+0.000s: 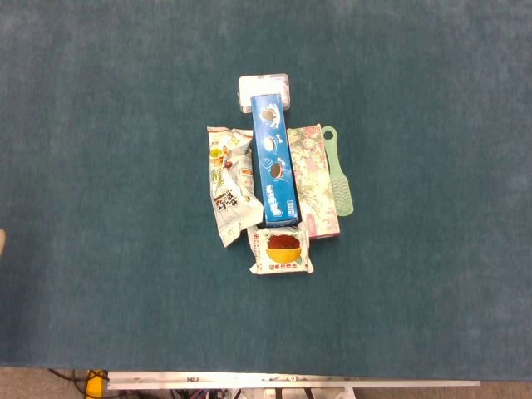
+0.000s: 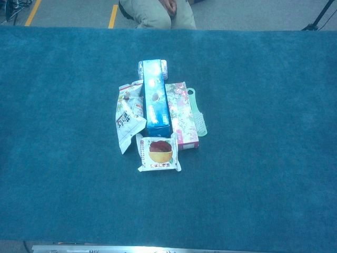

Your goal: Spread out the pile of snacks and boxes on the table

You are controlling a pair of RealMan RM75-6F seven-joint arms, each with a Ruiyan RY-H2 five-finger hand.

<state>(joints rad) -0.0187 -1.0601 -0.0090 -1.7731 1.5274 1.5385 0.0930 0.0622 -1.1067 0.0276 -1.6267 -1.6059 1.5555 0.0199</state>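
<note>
1. Nearest in the head view, small snack packet (image 1: 282, 251) touches blue box (image 1: 275, 161); pile centred on bench (image 1: 100, 208), untouched.
2. Chest view: floral box (image 2: 182, 113), white bag (image 2: 128, 115) flank it. Neither hand visible, state unknown; next, reach in.

Blue box (image 1: 274, 162) lengthwise atop clustered packets (image 1: 230, 183), floral box (image 1: 312, 179)

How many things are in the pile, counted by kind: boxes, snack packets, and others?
Boxes: 2, the blue cookie box and the floral box.
Snack packets: 2, the white snack bag and the small square packet.
Others: 2, the green brush and the white pack.
Total: 6
</note>
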